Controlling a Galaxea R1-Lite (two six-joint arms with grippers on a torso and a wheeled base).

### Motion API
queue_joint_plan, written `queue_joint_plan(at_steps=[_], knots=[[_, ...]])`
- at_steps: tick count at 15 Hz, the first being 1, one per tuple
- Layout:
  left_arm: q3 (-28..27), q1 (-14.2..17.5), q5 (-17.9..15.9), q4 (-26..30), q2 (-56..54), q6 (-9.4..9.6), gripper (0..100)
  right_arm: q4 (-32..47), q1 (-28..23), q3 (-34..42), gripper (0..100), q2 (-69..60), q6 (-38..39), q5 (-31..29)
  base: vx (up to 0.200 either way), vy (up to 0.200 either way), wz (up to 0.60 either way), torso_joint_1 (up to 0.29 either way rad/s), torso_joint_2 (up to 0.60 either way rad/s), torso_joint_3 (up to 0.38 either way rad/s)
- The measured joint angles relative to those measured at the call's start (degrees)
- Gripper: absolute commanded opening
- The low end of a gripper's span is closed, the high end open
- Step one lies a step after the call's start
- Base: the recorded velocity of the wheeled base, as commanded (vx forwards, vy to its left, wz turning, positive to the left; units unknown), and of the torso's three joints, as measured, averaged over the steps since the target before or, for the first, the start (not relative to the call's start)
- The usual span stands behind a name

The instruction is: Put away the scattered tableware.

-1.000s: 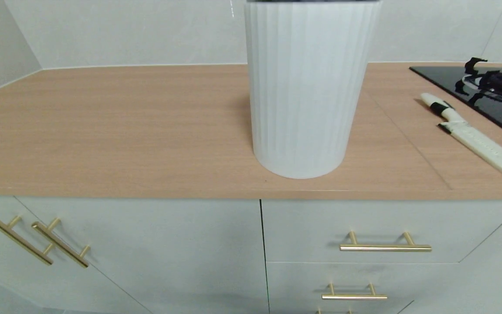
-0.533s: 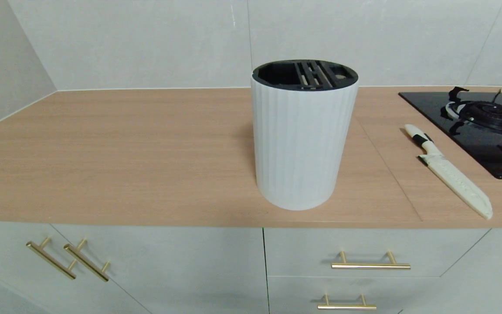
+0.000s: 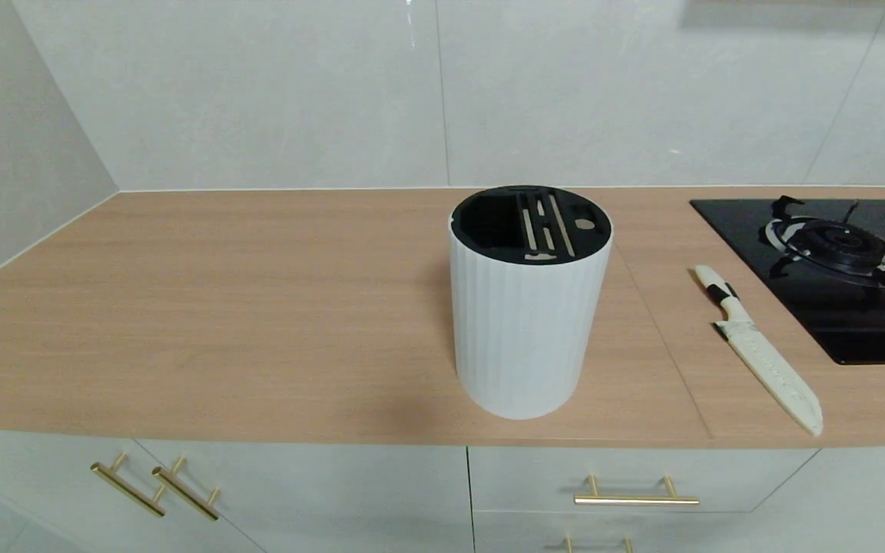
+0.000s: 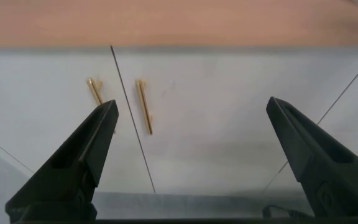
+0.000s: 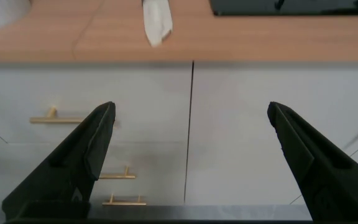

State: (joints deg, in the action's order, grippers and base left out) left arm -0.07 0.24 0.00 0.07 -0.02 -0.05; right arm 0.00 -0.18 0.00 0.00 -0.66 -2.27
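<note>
1 knife (image 3: 757, 349) lies flat on the counter (image 3: 220, 307), blade tip at the front edge and handle toward the wall. It sits between the white ribbed holder (image 3: 527, 330) and the black stove (image 3: 834, 269), apart from both. The holder stands upright near the front edge, its black slotted top facing up. The left gripper (image 4: 191, 104) is spread wide and holds nothing, facing 2 brass door handles (image 4: 143, 106) below the counter. The right gripper (image 5: 190, 107) is likewise spread and holds nothing, facing the drawers (image 5: 73, 155) below the knife tip.
</note>
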Motion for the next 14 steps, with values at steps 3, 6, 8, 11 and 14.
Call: queue_joint_plan(at_steps=[3, 6, 8, 11, 14], knots=[[-0.02, 0.00, 0.00, 0.06, 0.00, 0.02, 100, 0.00, 0.00, 0.00, 100, 0.00, 0.00, -0.02, 0.000, 0.000, 0.00, 0.253, -0.52, -0.274], [-0.02, 0.00, 0.00, -0.02, 0.00, 0.05, 100, 0.00, 0.00, 0.00, 100, 0.00, 0.00, 0.00, 0.000, 0.000, 0.00, 0.279, -0.56, -0.290], [-0.02, 0.00, 0.00, 0.00, 0.00, 0.02, 100, 0.00, 0.00, 0.00, 100, 0.00, 0.00, -0.02, 0.000, 0.000, 0.00, 0.278, -0.57, -0.290], [-0.02, 0.00, 0.00, -0.05, 0.00, 0.02, 100, 0.00, 0.00, 0.00, 100, 0.00, -0.02, -0.02, 0.000, 0.000, 0.00, 0.295, -0.59, -0.305], [-0.02, 0.00, 0.00, 0.04, 0.00, 0.05, 100, 0.00, 0.00, 0.00, 100, 0.00, -0.05, 0.00, 0.000, 0.000, 0.00, 0.219, -0.43, -0.221]])
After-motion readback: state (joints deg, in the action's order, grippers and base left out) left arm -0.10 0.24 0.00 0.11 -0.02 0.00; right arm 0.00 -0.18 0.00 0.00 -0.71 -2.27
